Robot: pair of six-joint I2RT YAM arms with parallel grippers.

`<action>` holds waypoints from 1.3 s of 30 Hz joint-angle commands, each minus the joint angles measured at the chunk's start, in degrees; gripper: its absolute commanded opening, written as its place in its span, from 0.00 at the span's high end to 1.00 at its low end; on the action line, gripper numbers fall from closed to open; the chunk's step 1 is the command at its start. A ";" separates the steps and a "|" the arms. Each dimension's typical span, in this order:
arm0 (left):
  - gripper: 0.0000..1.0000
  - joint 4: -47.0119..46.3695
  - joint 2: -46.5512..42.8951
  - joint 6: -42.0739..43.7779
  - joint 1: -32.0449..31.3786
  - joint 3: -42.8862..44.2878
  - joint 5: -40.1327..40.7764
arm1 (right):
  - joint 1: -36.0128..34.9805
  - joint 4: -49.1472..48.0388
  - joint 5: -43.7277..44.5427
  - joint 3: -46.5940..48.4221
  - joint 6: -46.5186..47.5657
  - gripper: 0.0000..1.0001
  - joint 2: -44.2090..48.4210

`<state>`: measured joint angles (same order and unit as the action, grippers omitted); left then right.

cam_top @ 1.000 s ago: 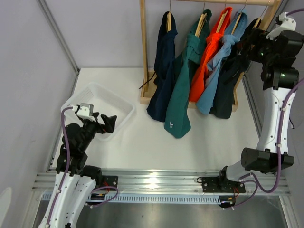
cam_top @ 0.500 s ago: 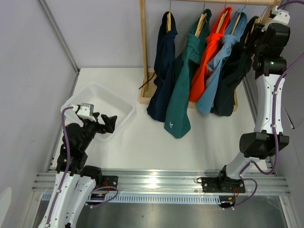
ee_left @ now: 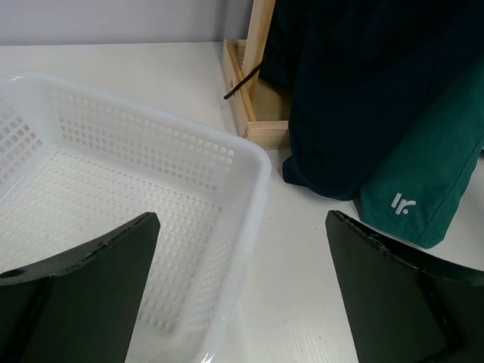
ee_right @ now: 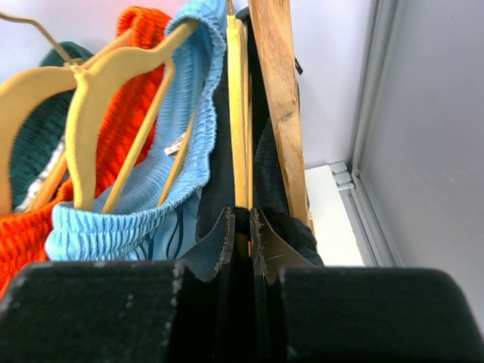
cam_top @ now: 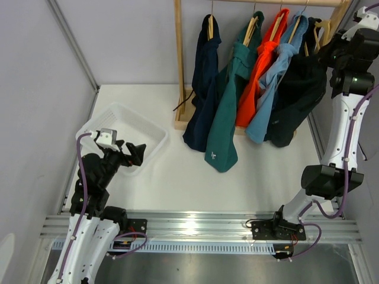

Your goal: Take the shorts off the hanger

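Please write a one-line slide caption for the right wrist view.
Right gripper closed on the cloth of the dark shorts, next to a light blue garment and an orange garment.

white "ir." mark [ee_left: 402, 203] on teal garment [ee_left: 442, 162]

The basket [cam_top: 151, 127] sits left on the tabletop [cam_top: 177, 171], in front of the left gripper [cam_top: 137, 154]. The rack [cam_top: 179, 59] stands behind, to its right. The shorts [cam_top: 299, 89] hang on their hanger [ee_right: 238, 113] at the row's right end.
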<state>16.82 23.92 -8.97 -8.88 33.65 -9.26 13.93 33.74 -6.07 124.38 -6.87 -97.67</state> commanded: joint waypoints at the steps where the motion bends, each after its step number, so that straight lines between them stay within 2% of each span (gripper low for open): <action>1: 0.01 -2.58 -0.46 0.09 -0.26 0.98 -1.03 | 1.97 -6.40 -5.70 4.21 -1.91 1.00 5.29; 10: 0.01 -2.84 -0.81 0.10 -0.26 0.80 -1.64 | 2.68 -6.40 -10.19 4.65 0.45 1.00 8.98; 16: 0.01 -2.84 -0.98 0.01 -0.43 0.72 -1.56 | 2.85 -2.28 -11.69 1.67 10.20 1.00 12.83; 18: 0.01 -2.84 -0.98 0.10 -0.52 0.89 -1.55 | 2.85 -1.14 -10.73 -1.23 14.49 1.00 15.21; 23: 0.01 -3.63 -0.37 -0.43 -0.52 0.72 -3.13 | 3.38 1.59 -10.46 -17.48 23.73 1.00 27.86; 28: 0.01 -5.92 0.68 -3.50 -0.96 0.72 -10.42 | 3.56 8.44 -9.22 -29.26 34.63 1.00 40.78; 34: 0.01 -8.91 3.85 -12.90 -3.84 3.26 -20.88 | 3.56 22.91 -22.21 -38.06 44.75 1.00 55.91; 36: 0.01 -10.04 4.64 -16.33 -6.66 4.23 -20.63 | 3.47 26.37 -29.59 -41.38 47.48 1.00 59.59; 39: 0.01 -10.93 5.60 -19.58 -15.61 5.20 -15.20 | 3.47 32.08 -39.42 -44.56 49.85 1.00 61.37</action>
<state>10.33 28.97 -22.13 -18.50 35.53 -24.82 17.47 60.62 -31.27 82.48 37.08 -36.40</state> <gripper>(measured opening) 0.990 0.098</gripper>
